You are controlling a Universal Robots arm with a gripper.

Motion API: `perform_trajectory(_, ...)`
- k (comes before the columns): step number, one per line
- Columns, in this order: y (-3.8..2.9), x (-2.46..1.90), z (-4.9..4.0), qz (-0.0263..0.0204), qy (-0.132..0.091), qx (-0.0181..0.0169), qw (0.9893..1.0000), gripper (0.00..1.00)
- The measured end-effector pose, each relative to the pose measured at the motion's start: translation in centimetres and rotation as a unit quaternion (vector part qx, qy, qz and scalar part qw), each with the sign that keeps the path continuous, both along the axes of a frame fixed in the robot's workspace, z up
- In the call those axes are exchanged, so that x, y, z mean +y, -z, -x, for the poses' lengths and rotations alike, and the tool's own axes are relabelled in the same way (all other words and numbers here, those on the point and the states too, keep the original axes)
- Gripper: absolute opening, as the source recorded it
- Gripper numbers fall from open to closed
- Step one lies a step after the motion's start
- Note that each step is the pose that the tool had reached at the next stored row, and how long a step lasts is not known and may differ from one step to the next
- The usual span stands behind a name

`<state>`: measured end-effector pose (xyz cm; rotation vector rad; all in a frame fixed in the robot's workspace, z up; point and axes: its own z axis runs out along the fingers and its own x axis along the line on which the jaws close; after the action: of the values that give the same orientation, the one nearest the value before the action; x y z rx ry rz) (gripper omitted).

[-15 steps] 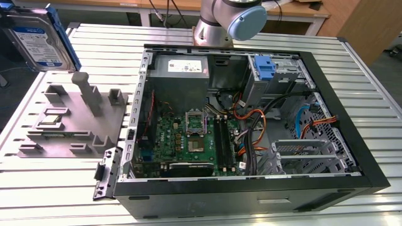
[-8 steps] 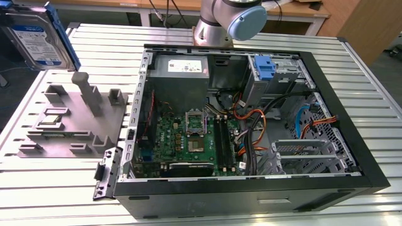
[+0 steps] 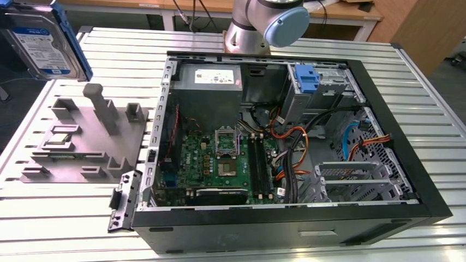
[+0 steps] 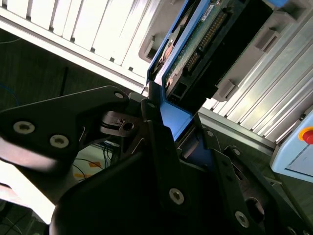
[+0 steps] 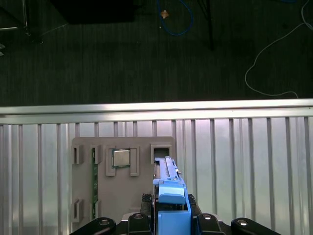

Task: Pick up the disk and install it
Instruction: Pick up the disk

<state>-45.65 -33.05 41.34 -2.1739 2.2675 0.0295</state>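
The disk hangs in the air at the exterior view's far left, above and behind the grey holder block, label side facing the camera, blue rails along its edges. In the second wrist view my gripper is shut on the disk's blue rail end, with the disk's green circuit board showing beyond the black fingers. In the first wrist view the disk stands edge-on between the fingers, above the holder block.
The open computer case lies on the slatted metal table, motherboard and cables exposed. A drive bay with a blue latch piece sits at its far right corner. A metal cage stands near the front right. The arm's base rises behind the case.
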Motion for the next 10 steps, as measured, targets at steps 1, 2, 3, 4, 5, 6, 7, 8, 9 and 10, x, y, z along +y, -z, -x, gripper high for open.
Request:
perform_trajectory(1,-0.03,0.00,0.00,0.0000,0.000,0.0000,1.0000,0.36)
perform_trajectory(2,-0.04,0.00,0.00,0.0000,0.000,-0.0001,1.0000,0.36)
perform_trajectory(3,-0.07,0.00,0.00,0.0000,0.000,0.0000,1.0000,0.36)
perform_trajectory(4,-0.11,0.00,0.00,0.0000,0.000,0.0000,1.0000,0.36)
perform_trajectory(5,-0.15,0.00,0.00,0.0000,0.000,0.0000,1.0000,0.36)
perform_trajectory(6,-0.19,0.00,0.00,0.0000,0.000,0.0000,1.0000,0.36)
perform_trajectory(7,-0.22,0.00,0.00,0.0000,0.000,0.0000,1.0000,0.36)
perform_trajectory(8,-0.25,0.00,0.00,0.0000,0.000,-0.0001,1.0000,0.36)
perform_trajectory(9,-0.28,0.00,0.00,0.0000,0.000,0.0000,1.0000,0.36)
perform_trajectory(10,-0.31,0.00,0.00,0.0000,0.000,0.0000,1.0000,0.36)
